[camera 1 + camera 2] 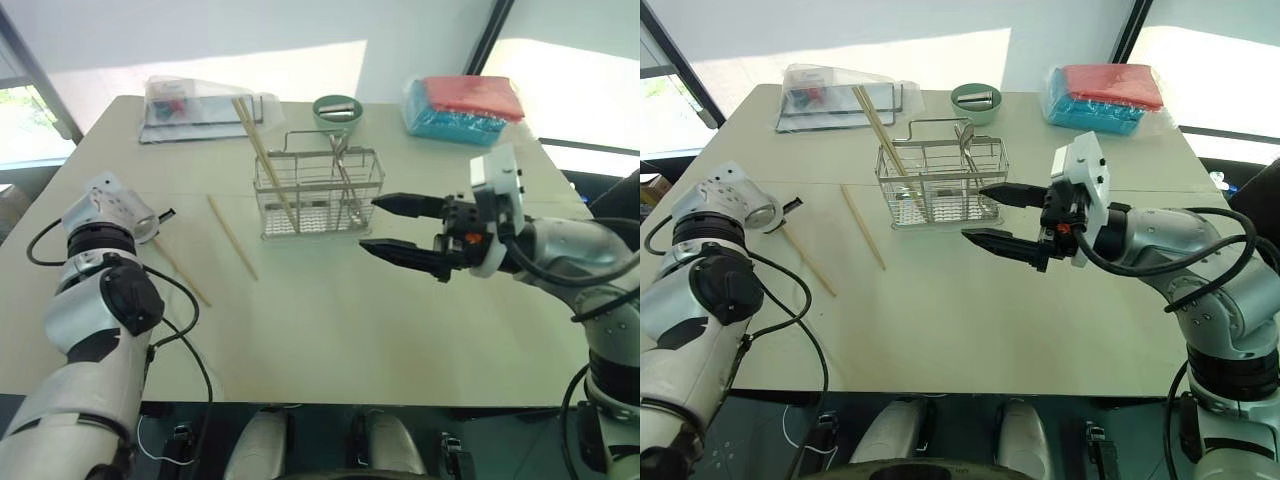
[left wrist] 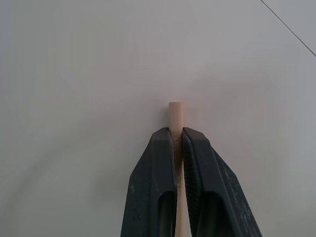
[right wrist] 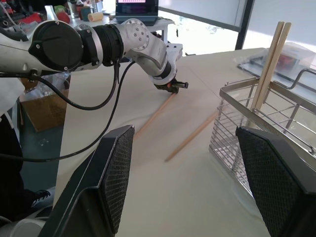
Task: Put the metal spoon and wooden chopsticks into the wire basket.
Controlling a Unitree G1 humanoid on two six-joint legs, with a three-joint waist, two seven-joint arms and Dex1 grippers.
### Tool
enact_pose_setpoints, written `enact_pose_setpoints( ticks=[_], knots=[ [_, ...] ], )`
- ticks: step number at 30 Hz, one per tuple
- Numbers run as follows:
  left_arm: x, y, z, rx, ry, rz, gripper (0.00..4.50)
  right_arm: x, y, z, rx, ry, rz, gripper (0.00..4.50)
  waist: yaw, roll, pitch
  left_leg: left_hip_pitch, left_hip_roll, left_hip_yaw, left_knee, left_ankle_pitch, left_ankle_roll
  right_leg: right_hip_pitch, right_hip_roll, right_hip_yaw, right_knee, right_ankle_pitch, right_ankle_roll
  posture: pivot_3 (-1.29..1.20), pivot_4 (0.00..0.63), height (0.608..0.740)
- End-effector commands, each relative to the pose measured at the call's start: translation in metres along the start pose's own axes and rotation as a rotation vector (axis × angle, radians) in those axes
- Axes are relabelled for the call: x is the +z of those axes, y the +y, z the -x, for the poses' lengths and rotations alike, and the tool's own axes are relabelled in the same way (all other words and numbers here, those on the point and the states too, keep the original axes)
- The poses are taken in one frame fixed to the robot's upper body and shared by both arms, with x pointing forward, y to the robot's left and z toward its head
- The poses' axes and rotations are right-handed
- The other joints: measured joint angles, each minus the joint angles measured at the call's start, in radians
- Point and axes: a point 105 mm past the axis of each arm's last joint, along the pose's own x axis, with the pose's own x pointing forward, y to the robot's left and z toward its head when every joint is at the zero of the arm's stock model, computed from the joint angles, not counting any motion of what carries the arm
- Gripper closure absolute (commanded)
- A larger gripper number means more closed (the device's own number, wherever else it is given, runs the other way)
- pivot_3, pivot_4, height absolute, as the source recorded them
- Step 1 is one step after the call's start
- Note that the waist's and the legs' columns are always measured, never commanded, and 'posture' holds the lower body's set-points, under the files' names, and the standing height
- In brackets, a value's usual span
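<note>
Chopsticks: pale tan wood, long, thin and straight; two stand tilted in the left compartment of the basket [image 1: 318,193], tops leaning far-left above the rim [image 1: 244,112]; one lies loose on the surface just left of the basket [image 1: 232,237]; another lies further left [image 1: 182,267], its far end pinched by the left gripper
Spoon [image 1: 965,140]: shiny metal, upright in the basket's right part; which compartment I cannot tell
Basket: silver wire mesh, rectangular, with a raised loop handle; sits at the middle of the surface, toward the far side
Left gripper [image 2: 178,143]: fingers clenched on the round end of the leftmost chopstick, which pokes out just past the tips; low over the left of the surface
Right gripper [image 1: 398,226]: fingers spread wide with nothing between them; pointing left, hanging above the surface just right of the basket
Surface [image 1: 340,320]: pale beige, matte; a thin seam runs across it
Far side: green bowl [image 1: 337,109] just behind the basket; clear bag on a dark tray [image 1: 195,103] at far left; red and blue pack [image 1: 465,108] at far right
Room: pale wall beyond, bright patches of light, dark slanted posts
</note>
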Motion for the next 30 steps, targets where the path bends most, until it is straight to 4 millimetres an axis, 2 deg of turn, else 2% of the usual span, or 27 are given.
enact_pose_setpoints(
  ticks=[1, 3, 4, 7, 9, 11, 12, 13, 14, 18, 21, 23, 26, 30],
  knots=[
    [0.021, -0.007, 0.009, -0.081, -0.062, 0.052, 4.49, 0.008, -0.001, 0.004, -0.011, -0.026, 0.025, 1.1, 0.0, 0.0, 0.0, 0.0, 0.0, 0.0, 0.0, 0.0, 0.0, 0.0, 0.0, 0.0, 0.0, 0.0, 0.0, 0.0, 0.15, 0.667],
    [0.035, -0.02, 0.017, -0.198, -0.113, 0.119, 4.49, 0.006, -0.002, 0.005, -0.017, -0.016, 0.021, 1.1, 0.0, -0.001, 0.0, 0.0, 0.0, 0.0, 0.0, 0.0, 0.0, 0.0, 0.0, 0.0, 0.0, 0.0, 0.0, 0.0, 0.15, 0.667],
    [0.049, -0.028, 0.024, -0.293, -0.174, 0.136, 4.49, 0.004, -0.002, 0.006, -0.021, -0.009, 0.02, 1.1, 0.0, -0.001, 0.0, -0.001, 0.0, 0.0, 0.0, 0.0, 0.0, 0.0, 0.0, -0.001, 0.0, 0.0, 0.0, 0.0, 0.15, 0.667],
    [0.097, -0.038, 0.056, -0.514, -0.434, 0.135, 4.49, 0.0, -0.002, 0.007, -0.036, 0.009, 0.008, 1.1, -0.002, -0.003, 0.001, -0.002, 0.0, 0.0, 0.0, 0.002, -0.004, -0.001, 0.0, -0.001, -0.001, 0.0, 0.0, 0.0, 0.15, 0.667],
    [0.124, -0.046, 0.085, -0.67, -0.555, 0.179, 4.49, -0.003, -0.002, 0.009, -0.051, 0.021, 0.0, 1.1, -0.008, -0.003, 0.001, -0.002, 0.001, 0.001, 0.0, 0.003, -0.005, -0.001, 0.0, 0.0, -0.001, 0.0, 0.0, 0.0, 0.15, 0.667],
    [0.15, -0.063, 0.141, -0.932, -0.728, 0.153, 4.49, -0.003, -0.002, 0.009, -0.069, 0.019, -0.014, 1.1, -0.009, -0.003, 0.001, -0.002, 0.001, 0.002, 0.0, 0.003, -0.005, -0.002, -0.002, 0.0, -0.002, 0.0, 0.0, 0.0, 0.15, 0.667],
    [0.16, -0.069, 0.18, -1.112, -0.817, 0.173, 4.49, -0.003, -0.002, 0.008, -0.078, 0.01, -0.022, 1.1, -0.009, -0.003, 0.001, -0.002, 0.001, 0.002, 0.0, 0.003, -0.005, -0.001, -0.002, -0.001, -0.002, 0.0, 0.0, 0.0, 0.15, 0.667],
    [0.166, -0.071, 0.212, -1.25, -0.882, 0.194, 4.49, -0.002, -0.002, 0.008, -0.086, 0.001, -0.029, 1.1, -0.008, -0.005, 0.002, -0.002, 0.001, 0.002, 0.0, 0.003, -0.005, -0.001, -0.002, -0.001, -0.002, 0.0, 0.0, 0.0, 0.15, 0.667],
    [0.17, -0.074, 0.234, -1.306, -0.923, 0.175, 4.49, -0.001, -0.001, 0.007, -0.094, -0.007, -0.035, 1.1, -0.006, -0.006, 0.003, -0.003, 0.001, 0.001, 0.0, 0.003, -0.005, -0.001, -0.003, -0.001, -0.002, 0.0, 0.0, 0.0, 0.15, 0.667],
    [0.165, -0.1, 0.291, -1.455, -1.012, 0.063, 4.49, -0.003, 0.0, 0.006, -0.125, -0.019, -0.048, 1.1, 0.0, -0.003, 0.001, -0.001, 0.0, 0.001, 0.0, 0.002, -0.003, 0.001, -0.003, -0.002, -0.003, 0.0, 0.0, 0.0, 0.15, 0.667],
    [0.146, -0.128, 0.316, -1.578, -0.993, -0.015, 4.49, -0.005, 0.0, 0.006, -0.149, -0.024, -0.054, 1.1, 0.002, -0.002, 0.001, 0.001, 0.0, 0.0, 0.001, -0.001, 0.002, 0.004, -0.002, -0.003, -0.003, 0.0, 0.0, 0.0, 0.15, 0.667],
    [0.131, -0.144, 0.32, -1.614, -0.982, -0.086, 4.49, -0.004, -0.001, 0.006, -0.162, -0.03, -0.057, 1.1, 0.0, -0.002, 0.001, 0.001, 0.0, 0.0, 0.002, -0.001, 0.003, 0.004, -0.001, -0.004, -0.003, 0.0, 0.0, 0.0, 0.15, 0.667],
    [0.101, -0.169, 0.309, -1.597, -0.989, -0.259, 4.49, -0.001, -0.002, 0.008, -0.188, -0.048, -0.06, 1.1, -0.004, -0.001, 0.001, 0.0, 0.0, 0.0, 0.002, -0.001, 0.003, 0.004, -0.001, -0.003, -0.002, 0.0, 0.0, 0.0, 0.15, 0.667],
    [0.082, -0.181, 0.288, -1.569, -0.984, -0.36, 4.49, 0.002, -0.003, 0.012, -0.219, -0.062, -0.065, 1.1, -0.017, 0.0, 0.002, 0.0, 0.002, 0.001, 0.001, -0.001, 0.004, 0.002, 0.001, -0.002, -0.003, 0.0, 0.0, 0.0, 0.15, 0.667]
  ],
)
